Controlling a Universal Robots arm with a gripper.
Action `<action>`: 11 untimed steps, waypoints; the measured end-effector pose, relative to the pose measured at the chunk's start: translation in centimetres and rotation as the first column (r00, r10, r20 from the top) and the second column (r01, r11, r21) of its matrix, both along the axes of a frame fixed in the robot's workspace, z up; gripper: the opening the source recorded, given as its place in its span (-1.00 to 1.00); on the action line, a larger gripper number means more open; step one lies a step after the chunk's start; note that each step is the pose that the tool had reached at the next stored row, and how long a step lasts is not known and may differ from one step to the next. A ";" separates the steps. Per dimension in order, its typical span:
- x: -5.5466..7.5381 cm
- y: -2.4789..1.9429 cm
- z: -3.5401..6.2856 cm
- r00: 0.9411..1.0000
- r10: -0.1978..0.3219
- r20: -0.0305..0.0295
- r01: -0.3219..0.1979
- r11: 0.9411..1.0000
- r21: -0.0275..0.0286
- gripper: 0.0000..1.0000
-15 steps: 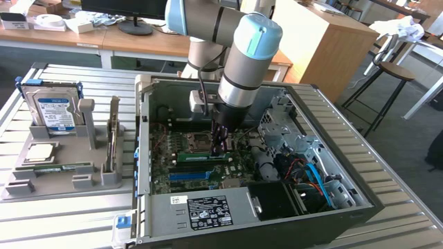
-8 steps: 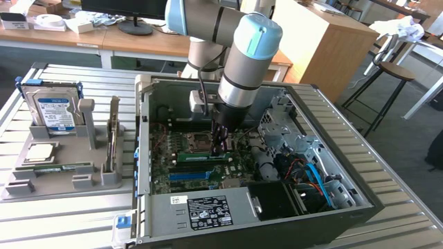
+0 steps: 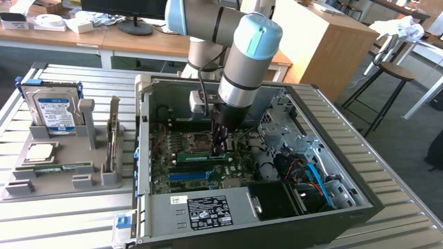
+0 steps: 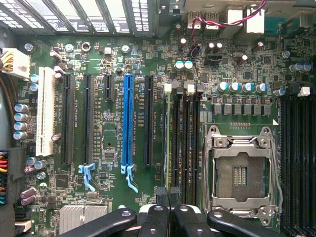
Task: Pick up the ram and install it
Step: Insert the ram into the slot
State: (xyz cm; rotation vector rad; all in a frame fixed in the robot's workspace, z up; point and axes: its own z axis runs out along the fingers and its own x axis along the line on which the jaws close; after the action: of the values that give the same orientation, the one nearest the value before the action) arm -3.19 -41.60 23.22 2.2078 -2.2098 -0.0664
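Tool (image 4: pixel 169 211), ram (image 3: pixel 197 154), case (image 3: pixel 312 228) on slatted table (image 3: pixel 408 207)

Daylight is coming in from the exterior view's left, making the slatted worktop (image 3: pixel 62 223) shine pale and laying a soft highlight down my arm (image 3: pixel 252 52). Inside the computer case (image 3: pixel 144 135) everything is sitting dimmer, and the ram (image 3: pixel 205 154) clamped in my gripper (image 3: pixel 220 150) is lying in my own shade. In the wrist view the motherboard (image 4: pixel 113 59) is showing evenly lit, the vent slots (image 4: pixel 98 12) are burning out to white, and the socket frame (image 4: pixel 240 136) is glinting.
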 end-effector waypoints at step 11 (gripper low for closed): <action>0.0 0.00 -0.12 1.000 0.000 0.000 0.000 1.000 0.000 -0.77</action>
State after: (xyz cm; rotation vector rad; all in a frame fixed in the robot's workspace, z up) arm -3.19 -41.60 23.10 2.2078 -2.2097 -0.0663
